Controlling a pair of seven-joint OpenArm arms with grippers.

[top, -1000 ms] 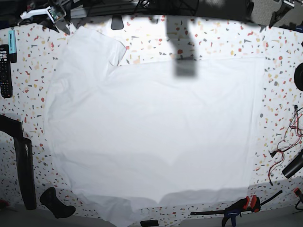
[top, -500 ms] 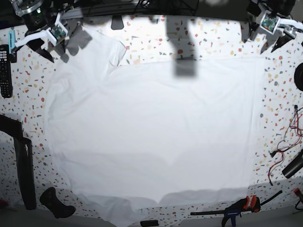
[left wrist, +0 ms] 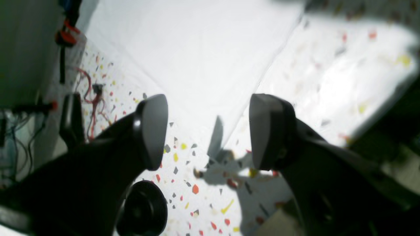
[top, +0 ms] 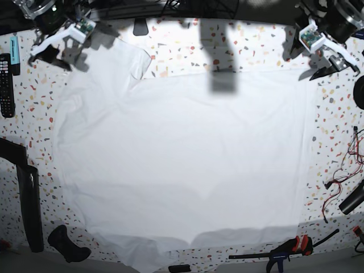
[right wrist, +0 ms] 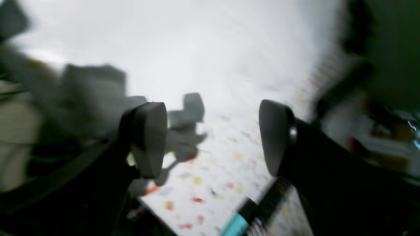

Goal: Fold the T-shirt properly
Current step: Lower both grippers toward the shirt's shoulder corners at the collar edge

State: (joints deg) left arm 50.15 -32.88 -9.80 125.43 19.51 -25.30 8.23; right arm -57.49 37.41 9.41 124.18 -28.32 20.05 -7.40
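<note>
The white T-shirt (top: 182, 159) lies spread flat over most of the speckled table (top: 267, 48), one sleeve at the far left (top: 122, 57). My left gripper (top: 319, 56) hovers over the shirt's far right corner. In the left wrist view it (left wrist: 208, 131) is open and empty, with the shirt's edge (left wrist: 197, 49) running below the gap. My right gripper (top: 54, 50) hangs at the far left beside the sleeve. The right wrist view is blurred; it shows this gripper (right wrist: 211, 137) open, nothing between its fingers, and white cloth (right wrist: 197, 49) beyond.
A black remote (top: 5, 85) and a teal item (top: 15, 48) lie at the left edge. Red wires (top: 341, 176) and a dark round object (left wrist: 144, 209) are on the right. A clamp (top: 290, 247) and black tools (top: 68, 244) sit along the front.
Both arms have come into the base view at the far corners. The left one has come down toward the shirt's corner, the right one has shifted by the sleeve. The shirt has not moved.
</note>
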